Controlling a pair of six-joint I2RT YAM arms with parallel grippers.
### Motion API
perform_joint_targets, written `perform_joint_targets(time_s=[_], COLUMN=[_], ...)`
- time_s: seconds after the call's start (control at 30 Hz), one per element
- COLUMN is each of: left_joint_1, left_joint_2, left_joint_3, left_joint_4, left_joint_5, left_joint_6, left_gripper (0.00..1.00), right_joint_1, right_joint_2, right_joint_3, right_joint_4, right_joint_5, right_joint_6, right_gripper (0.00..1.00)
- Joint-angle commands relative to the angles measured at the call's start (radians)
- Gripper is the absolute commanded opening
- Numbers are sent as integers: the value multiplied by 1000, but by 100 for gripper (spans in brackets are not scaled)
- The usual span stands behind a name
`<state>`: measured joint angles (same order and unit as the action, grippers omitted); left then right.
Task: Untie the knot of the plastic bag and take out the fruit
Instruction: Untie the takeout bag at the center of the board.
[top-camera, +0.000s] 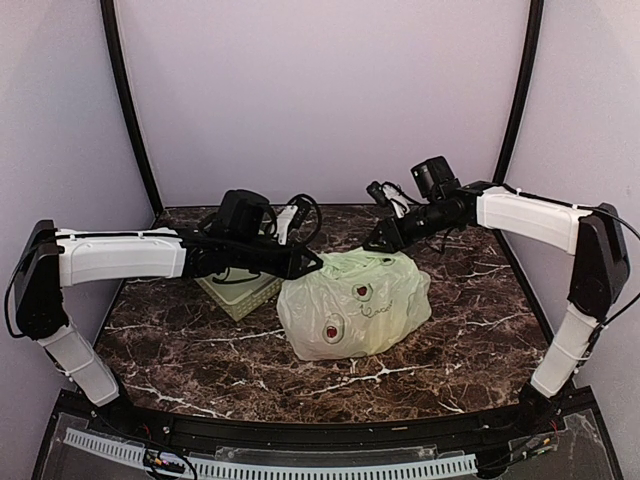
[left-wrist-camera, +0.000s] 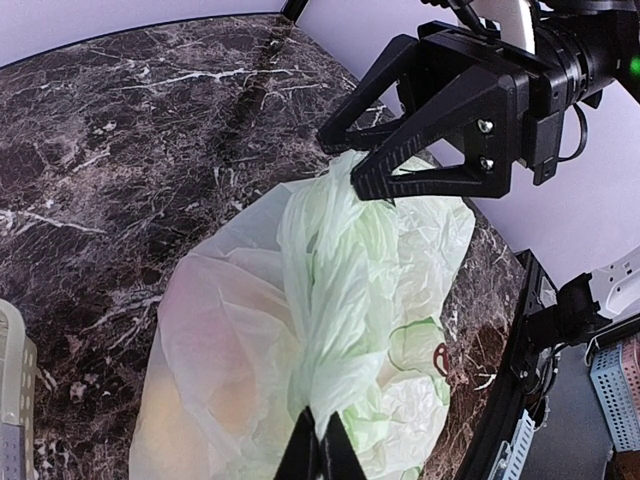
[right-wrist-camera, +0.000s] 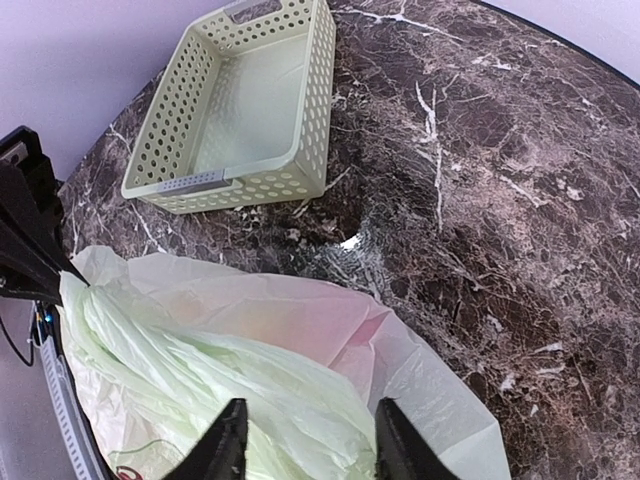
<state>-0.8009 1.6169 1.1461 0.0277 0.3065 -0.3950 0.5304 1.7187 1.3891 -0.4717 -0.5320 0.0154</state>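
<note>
The pale green plastic bag (top-camera: 355, 300) lies mid-table with red printed marks (top-camera: 331, 331). My left gripper (top-camera: 316, 263) is at its upper left. In the left wrist view it (left-wrist-camera: 320, 455) is shut on a bunched strip of the bag (left-wrist-camera: 330, 290). My right gripper (top-camera: 374, 243) is at the bag's far top edge, open. In its wrist view it (right-wrist-camera: 310, 445) hovers with the jaws spread over the plastic (right-wrist-camera: 260, 380). The fruit shows only as faint orange-pink shapes through the film (left-wrist-camera: 215, 390). I cannot make out a distinct knot.
A rigid pale green perforated basket (top-camera: 238, 292) stands left of the bag, behind my left arm. It looks empty in the right wrist view (right-wrist-camera: 240, 100). Bare dark marble (right-wrist-camera: 500, 150) lies right of and in front of the bag.
</note>
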Motion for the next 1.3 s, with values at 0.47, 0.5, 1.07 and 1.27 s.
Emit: perform_joint_targets(time_s=[0.47,0.5,1.07,1.27], left_joint_1=[3,3,48,48], left_joint_2=[-36,-39,-121,-106], left_joint_3=[21,21,-64,-59], left_joint_4=[-15,-18,40,62], left_joint_5=[-4,-17,12,74], left_joint_6=[10,7,-41,-24], left_gripper=[1,1,1,1], right_joint_1=[6,6,-93,-51], right_joint_2=[-26,-35,-195,-200], right_joint_3=[-56,-63,-169,-147], right_joint_4=[73,81,173,172], right_joint_5=[18,36,107,-74], right_joint_6=[36,44,138,40], right_gripper=[0,0,0,32])
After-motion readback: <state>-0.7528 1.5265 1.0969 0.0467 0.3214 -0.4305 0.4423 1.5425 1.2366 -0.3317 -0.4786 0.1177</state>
